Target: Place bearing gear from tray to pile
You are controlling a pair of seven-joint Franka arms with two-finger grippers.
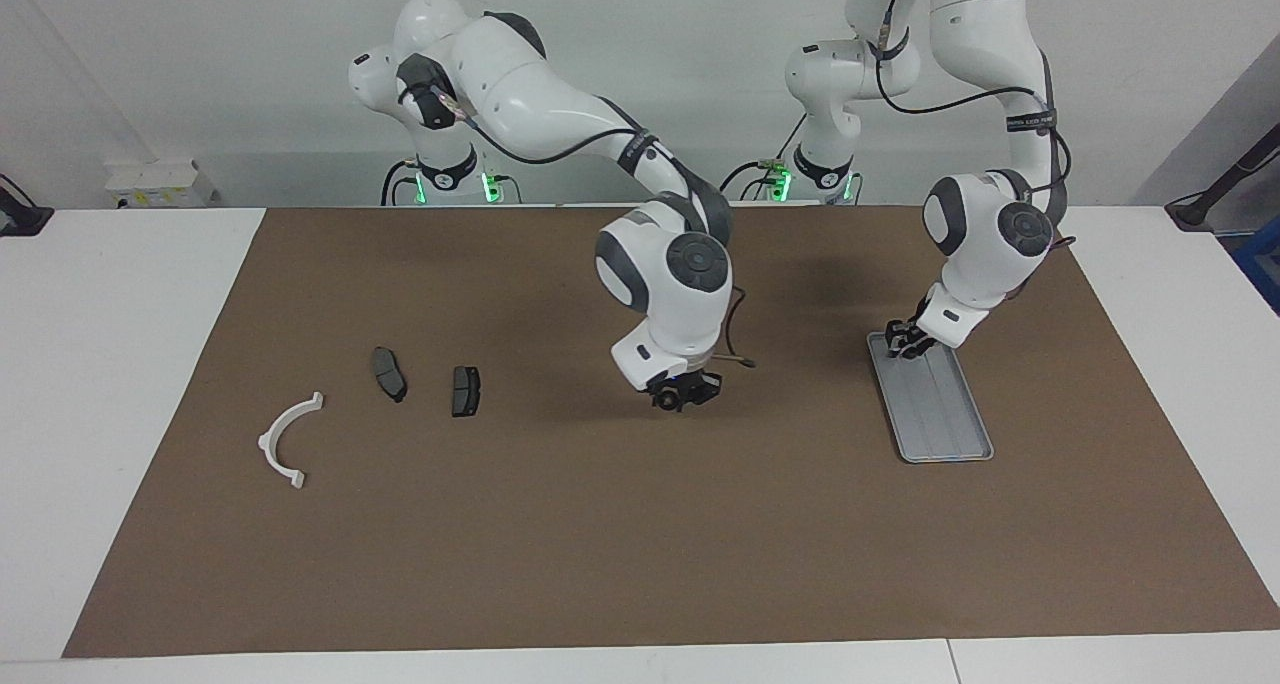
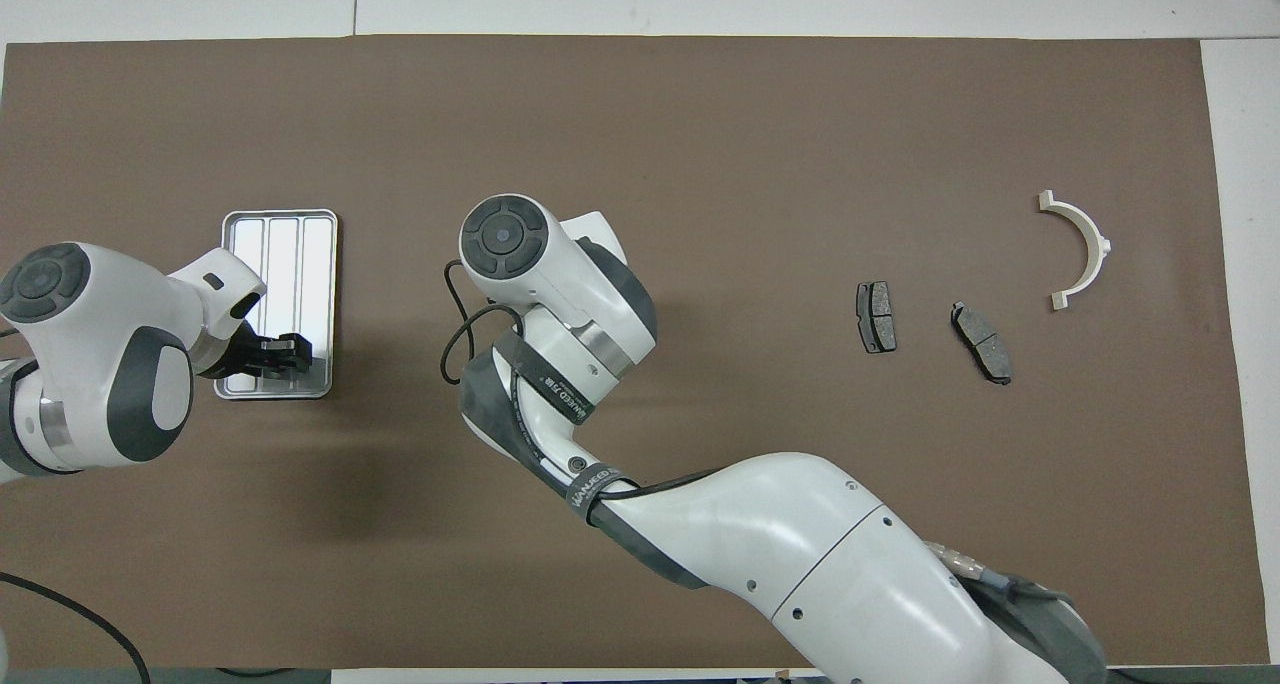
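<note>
The right claw (image 1: 684, 396), pinching a small dark part that looks like a bearing gear, hangs over mid-bench short of the pile (image 1: 385, 399), while the left claw (image 1: 905, 342), its state indiscernible, sits at the tray (image 1: 945, 422); delivery remains.

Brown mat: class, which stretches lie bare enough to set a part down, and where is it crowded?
Bare: the brown mat between the two brake pads and the tray, apart from under the right gripper, and the whole strip farthest from the robots. Crowded: the tray's near end, under the left gripper, and around the white bracket.
</note>
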